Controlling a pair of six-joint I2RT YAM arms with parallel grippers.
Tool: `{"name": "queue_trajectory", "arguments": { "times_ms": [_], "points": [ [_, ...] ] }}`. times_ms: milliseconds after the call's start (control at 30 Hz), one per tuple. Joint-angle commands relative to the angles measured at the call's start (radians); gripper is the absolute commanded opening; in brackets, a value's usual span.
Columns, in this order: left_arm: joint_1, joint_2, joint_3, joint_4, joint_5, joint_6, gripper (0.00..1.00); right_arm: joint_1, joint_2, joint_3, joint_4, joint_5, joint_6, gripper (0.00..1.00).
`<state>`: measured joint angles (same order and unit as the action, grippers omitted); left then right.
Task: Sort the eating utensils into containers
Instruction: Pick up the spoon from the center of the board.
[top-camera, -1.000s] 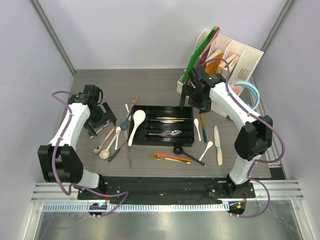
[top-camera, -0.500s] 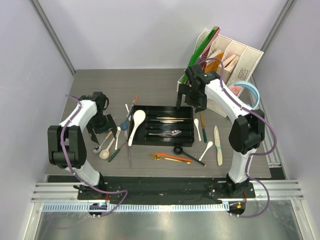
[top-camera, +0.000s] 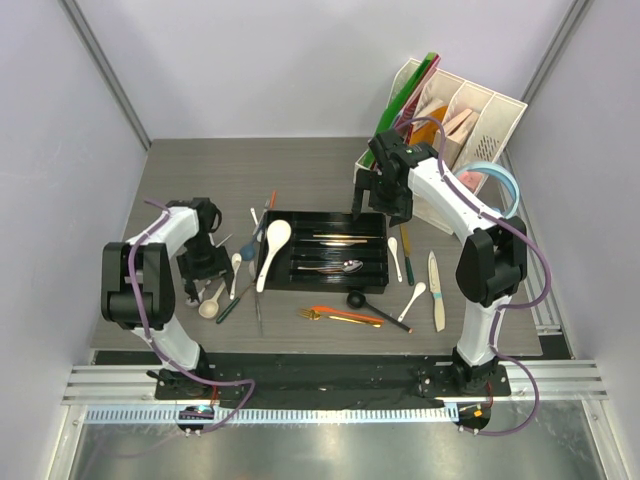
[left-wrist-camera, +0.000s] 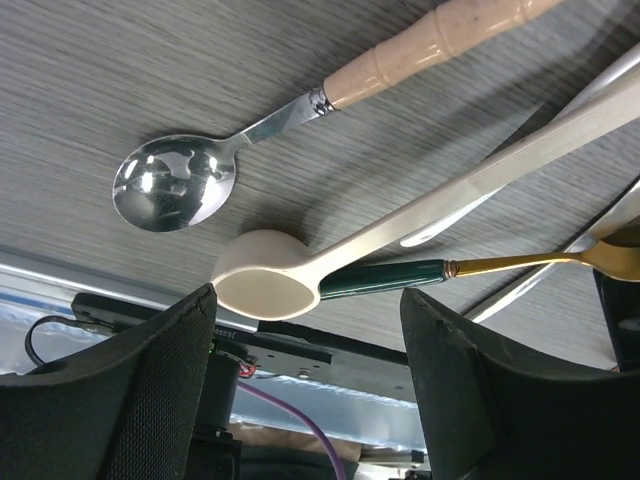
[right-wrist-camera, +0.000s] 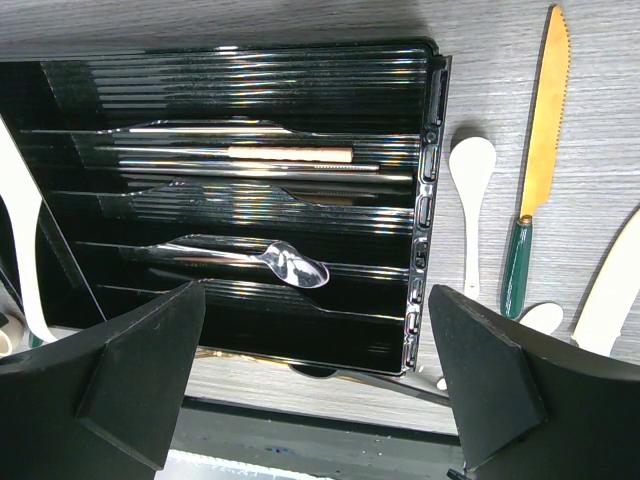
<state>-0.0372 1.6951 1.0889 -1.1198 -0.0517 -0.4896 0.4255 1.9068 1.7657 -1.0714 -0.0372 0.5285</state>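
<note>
- Top view: my left jaws stand apart, low over the loose utensils on the bench (top-camera: 300, 165), just left of the cutlery tray (top-camera: 385, 255). My right jaws, also apart and empty, hang over the tray's far right corner.
- The cream spoon (top-camera: 210, 303) left of the tray has its bowl toward me and its handle slanting away toward the tray. That sets it crosswise to the compartments. Unless I turn it, I judge it will bridge the dividers.
- Left wrist view: the cream spoon's bowl (left-wrist-camera: 262, 287) sits between my open jaws. A green-handled gold piece (left-wrist-camera: 380, 278) touches its neck, and a steel spoon with a wooden handle (left-wrist-camera: 172, 190) lies close by. Closing on the rounded bowl could squirt it out or drag the green handle along.
- Right wrist view: inside the tray (right-wrist-camera: 430, 200) a steel spoon (right-wrist-camera: 290, 262) lies along a compartment, bowl toward the right end. Outside the tray's right wall a gold-bladed knife (right-wrist-camera: 535, 170) lies parallel to it. Dropping straight down risks striking the tray's rim.
</note>
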Motion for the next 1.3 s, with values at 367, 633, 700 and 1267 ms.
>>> {"name": "queue_trajectory", "arguments": {
  "times_ms": [367, 633, 700, 1267],
  "points": [
    [0.003, 0.029, 0.045, 0.015, 0.003, 0.043, 0.67, -0.001, -0.031, 0.008, -0.016, -0.018, -0.004, 1.0],
    [0.002, 0.077, 0.036, 0.026, 0.029, 0.051, 0.57, 0.001, -0.04, -0.011, -0.016, -0.016, 0.013, 1.0],
    [0.002, 0.075, 0.031, 0.032, 0.029, 0.054, 0.57, -0.001, -0.038, -0.011, -0.016, -0.015, 0.013, 1.0],
    [0.0, 0.117, 0.002, 0.048, 0.046, 0.059, 0.27, -0.001, -0.014, 0.014, -0.021, -0.02, 0.005, 1.0]
  ]
}}
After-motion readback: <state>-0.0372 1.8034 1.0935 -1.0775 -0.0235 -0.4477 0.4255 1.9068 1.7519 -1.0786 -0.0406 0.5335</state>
